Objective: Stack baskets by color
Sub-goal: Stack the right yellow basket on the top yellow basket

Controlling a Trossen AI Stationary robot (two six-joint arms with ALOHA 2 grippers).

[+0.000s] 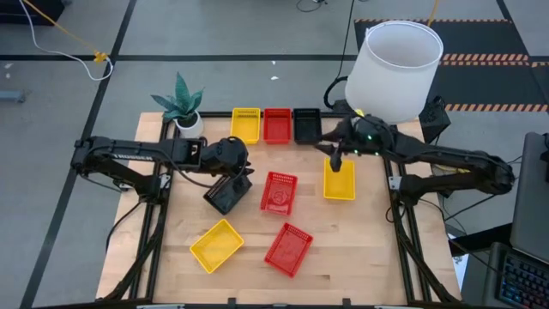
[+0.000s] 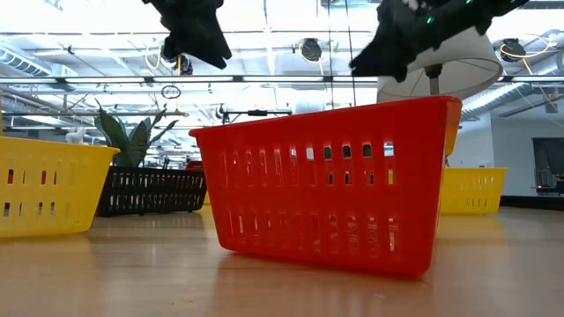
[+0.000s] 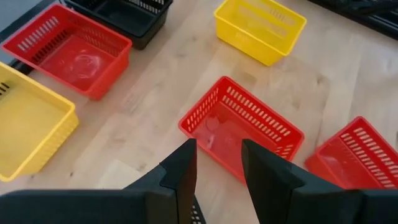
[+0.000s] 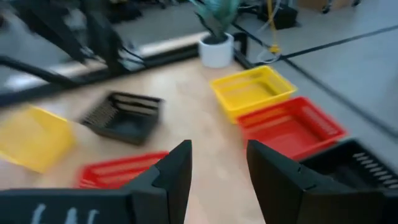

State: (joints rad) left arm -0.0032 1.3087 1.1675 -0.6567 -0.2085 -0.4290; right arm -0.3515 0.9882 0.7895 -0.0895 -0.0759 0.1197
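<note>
Several baskets lie on the wooden table. At its far edge a yellow [image 1: 246, 124], a red [image 1: 276, 124] and a black basket [image 1: 306, 124] stand in a row. Loose ones rest on their bottoms: a black [image 1: 225, 197], a red [image 1: 279, 192], a yellow [image 1: 340, 180], a near red [image 1: 288, 249] and a near yellow [image 1: 216, 245]. My left gripper [image 1: 233, 174] hangs open high above the loose black basket [image 2: 150, 189], nothing between its fingers [image 3: 180, 171]. My right gripper [image 1: 336, 161] is open above the far end of the right yellow basket, holding nothing [image 4: 217, 168].
A white lampshade [image 1: 393, 69] stands at the far right corner, close behind my right arm. A plant in a white pot [image 1: 187, 120] stands at the far left corner. Bare wood shows along the near edge [image 1: 360, 266] and on the left side.
</note>
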